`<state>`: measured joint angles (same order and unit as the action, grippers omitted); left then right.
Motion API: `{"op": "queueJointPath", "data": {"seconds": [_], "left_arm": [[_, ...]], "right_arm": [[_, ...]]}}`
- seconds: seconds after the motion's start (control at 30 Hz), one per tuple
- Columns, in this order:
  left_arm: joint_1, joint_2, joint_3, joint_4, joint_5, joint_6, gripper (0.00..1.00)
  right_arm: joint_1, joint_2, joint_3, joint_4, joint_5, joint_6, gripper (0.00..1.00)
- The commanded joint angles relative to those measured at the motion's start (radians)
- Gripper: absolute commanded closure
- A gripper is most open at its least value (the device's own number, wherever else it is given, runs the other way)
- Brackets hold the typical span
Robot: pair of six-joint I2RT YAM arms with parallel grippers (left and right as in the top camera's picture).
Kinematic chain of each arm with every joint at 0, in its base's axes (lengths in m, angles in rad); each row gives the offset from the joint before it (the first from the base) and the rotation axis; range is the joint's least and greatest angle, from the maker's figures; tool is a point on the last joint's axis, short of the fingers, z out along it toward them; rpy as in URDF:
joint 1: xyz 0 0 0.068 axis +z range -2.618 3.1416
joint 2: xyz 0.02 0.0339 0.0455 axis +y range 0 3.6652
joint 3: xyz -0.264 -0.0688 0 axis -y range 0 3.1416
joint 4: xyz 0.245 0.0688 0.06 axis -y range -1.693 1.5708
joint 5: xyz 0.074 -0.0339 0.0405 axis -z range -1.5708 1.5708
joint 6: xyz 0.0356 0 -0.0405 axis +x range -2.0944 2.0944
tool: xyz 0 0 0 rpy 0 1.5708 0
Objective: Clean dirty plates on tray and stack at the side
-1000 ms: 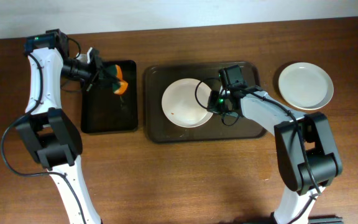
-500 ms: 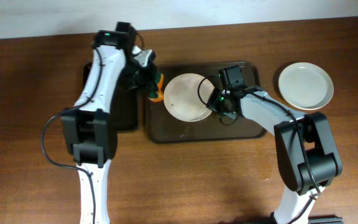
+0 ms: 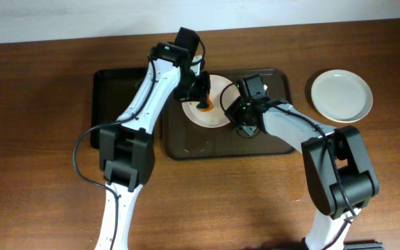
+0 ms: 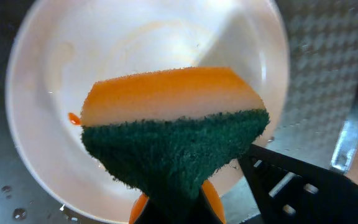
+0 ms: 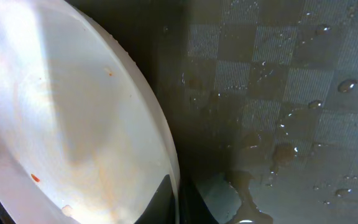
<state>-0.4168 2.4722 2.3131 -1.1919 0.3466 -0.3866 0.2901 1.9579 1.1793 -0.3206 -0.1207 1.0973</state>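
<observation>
Streaked plate (image 3: 198, 119) lies on the brown tray (image 3: 276, 142), with the right gripper (image 5: 175, 200) clamped on its right rim. The left gripper (image 4: 176, 208) grips an orange-and-green sponge (image 4: 173, 130) over the plate. A second plate (image 3: 342, 96) sits on the counter (image 3: 221, 201), right of the tray.

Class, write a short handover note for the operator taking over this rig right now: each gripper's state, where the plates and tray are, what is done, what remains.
Left gripper: shut on the sponge, held over the plate on the tray.
Right gripper: shut on that plate's rim.
Done: the second plate sits on the table right of the tray and looks clean.
Left: the plate on the tray shows faint orange streaks and a sauce speck. Wipe it, then stack it on the second plate.
</observation>
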Motion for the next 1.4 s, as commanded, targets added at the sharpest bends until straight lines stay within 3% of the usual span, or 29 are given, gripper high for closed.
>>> {"op": "queueJointPath", "data": {"seconds": [0.0, 0.27, 0.53, 0.63, 0.83, 0.97, 1.13, 1.17, 1.27, 1.37], "left_arm": [[-0.007, 0.046, 0.008, -0.014, -0.047, -0.01, 1.0], [-0.02, 0.174, 0.005, 0.034, -0.063, 0.024, 1.0], [-0.019, 0.175, 0.034, 0.026, -0.692, 0.044, 1.0], [-0.019, 0.175, 0.107, 0.023, -0.76, 0.045, 1.0], [-0.018, 0.175, 0.421, -0.124, -0.76, 0.043, 1.0], [-0.014, 0.175, 0.451, -0.227, -0.594, 0.043, 1.0], [0.093, 0.175, 0.579, -0.444, -0.629, 0.043, 1.0], [0.144, 0.175, 0.591, -0.483, -0.6, 0.043, 1.0], [0.274, 0.184, 0.523, -0.496, -0.291, 0.182, 1.0], [0.349, 0.188, 0.382, -0.496, -0.184, 0.232, 1.0]], "right_arm": [[0.006, -0.005, -0.008, -0.008, 0.082, -0.008, 0.96], [0.005, -0.005, -0.008, -0.005, 0.077, -0.072, 0.96], [0.005, -0.005, -0.008, -0.011, 0.078, -0.098, 0.96], [0.005, -0.005, -0.008, -0.012, 0.078, -0.099, 0.96], [0.005, -0.005, -0.008, -0.012, 0.081, -0.099, 0.96], [0.005, -0.005, -0.008, -0.014, 0.081, -0.099, 0.96], [0.003, -0.005, -0.008, -0.015, 0.082, -0.141, 0.96], [0.003, -0.005, -0.008, -0.012, 0.082, -0.14, 0.96], [0.004, -0.005, -0.008, -0.005, 0.081, -0.141, 0.96], [0.004, -0.005, -0.008, -0.008, 0.082, -0.141, 0.96]]}}
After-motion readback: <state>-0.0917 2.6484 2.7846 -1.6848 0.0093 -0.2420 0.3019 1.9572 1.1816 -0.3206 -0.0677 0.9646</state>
